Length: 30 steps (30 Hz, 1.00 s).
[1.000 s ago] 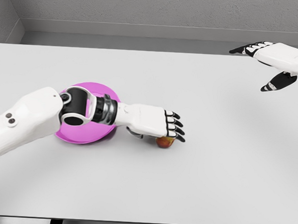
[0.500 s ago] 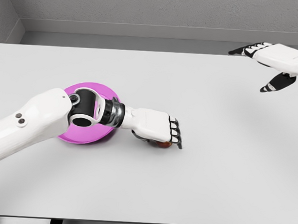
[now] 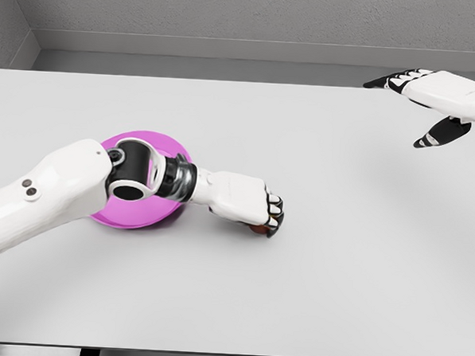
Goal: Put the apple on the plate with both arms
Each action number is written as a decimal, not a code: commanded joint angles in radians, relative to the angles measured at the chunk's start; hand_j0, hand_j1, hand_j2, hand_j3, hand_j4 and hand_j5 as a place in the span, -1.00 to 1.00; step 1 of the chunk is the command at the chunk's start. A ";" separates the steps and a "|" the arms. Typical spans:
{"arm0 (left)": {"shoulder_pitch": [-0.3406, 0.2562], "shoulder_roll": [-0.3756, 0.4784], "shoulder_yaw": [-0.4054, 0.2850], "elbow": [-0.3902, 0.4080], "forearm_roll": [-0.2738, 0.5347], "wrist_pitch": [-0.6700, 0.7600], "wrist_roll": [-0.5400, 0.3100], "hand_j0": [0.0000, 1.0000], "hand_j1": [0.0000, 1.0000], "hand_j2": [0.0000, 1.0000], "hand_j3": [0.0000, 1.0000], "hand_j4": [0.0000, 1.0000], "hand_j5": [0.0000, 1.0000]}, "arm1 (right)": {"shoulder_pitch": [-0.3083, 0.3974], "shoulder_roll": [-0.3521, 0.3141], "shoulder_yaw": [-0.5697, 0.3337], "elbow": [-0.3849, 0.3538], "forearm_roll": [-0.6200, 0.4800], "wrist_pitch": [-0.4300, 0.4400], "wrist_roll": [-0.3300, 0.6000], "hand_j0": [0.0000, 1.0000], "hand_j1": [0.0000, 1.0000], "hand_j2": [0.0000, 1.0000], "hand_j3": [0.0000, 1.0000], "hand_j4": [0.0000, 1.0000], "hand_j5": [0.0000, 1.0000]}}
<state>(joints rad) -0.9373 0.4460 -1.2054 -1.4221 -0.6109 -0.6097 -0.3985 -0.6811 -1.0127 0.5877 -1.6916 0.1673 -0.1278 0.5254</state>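
Note:
My left hand [image 3: 264,218] reaches across the white table, its fingers curled down over the apple [image 3: 260,228]. Only a thin reddish sliver of the fruit shows under the black fingertips. The magenta plate [image 3: 161,144] lies just left of the hand, mostly hidden by my left forearm and wrist joint. My right hand [image 3: 421,96] hovers far off at the upper right, fingers spread and holding nothing.
The white table [image 3: 337,263] stretches wide around the hand, bounded by a grey wall at the back. Its front edge runs along the bottom of the view.
The left hand's fingers, spread flat over the apple a second ago, have curled down and closed around it. The right hand has barely moved.

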 commanded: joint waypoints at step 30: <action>0.107 0.289 0.328 0.017 0.068 -0.001 -0.010 -0.36 -0.36 -0.36 -0.36 -0.36 -0.36 | 0.000 -0.001 0.000 0.001 -0.002 0.001 -0.001 1.00 1.00 1.00 1.00 1.00 1.00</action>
<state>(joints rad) -0.8299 0.7315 -0.8809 -1.4111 -0.5498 -0.6141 -0.4083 -0.6811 -1.0127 0.5880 -1.6909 0.1673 -0.1278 0.5257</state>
